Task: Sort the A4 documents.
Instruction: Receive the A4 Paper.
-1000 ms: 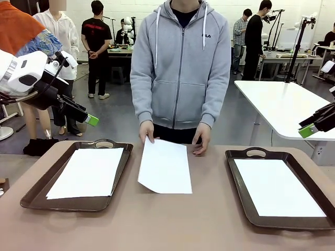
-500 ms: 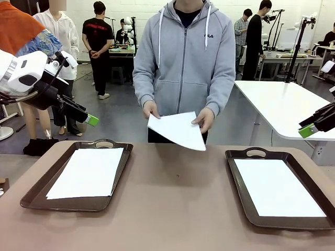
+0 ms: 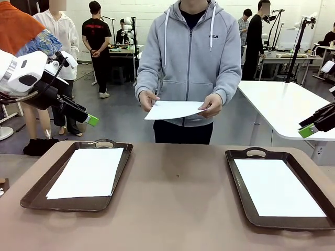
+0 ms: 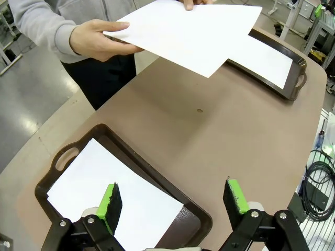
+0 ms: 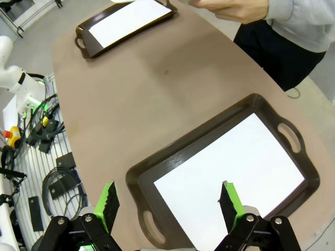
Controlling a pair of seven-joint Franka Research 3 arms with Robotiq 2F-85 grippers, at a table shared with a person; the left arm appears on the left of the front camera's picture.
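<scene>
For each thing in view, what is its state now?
White paper sheet: held in the air by the person's two hands.
Left dark brown tray: holds a white sheet.
Right dark brown tray: holds a white sheet.
Left gripper: open, holding nothing.
Right gripper: open, holding nothing.

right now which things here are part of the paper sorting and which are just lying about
Part of the job:
- sheet held by the person
- left tray with a sheet
- right tray with a sheet

Just lying about:
- cables beside the table
- white table behind
</scene>
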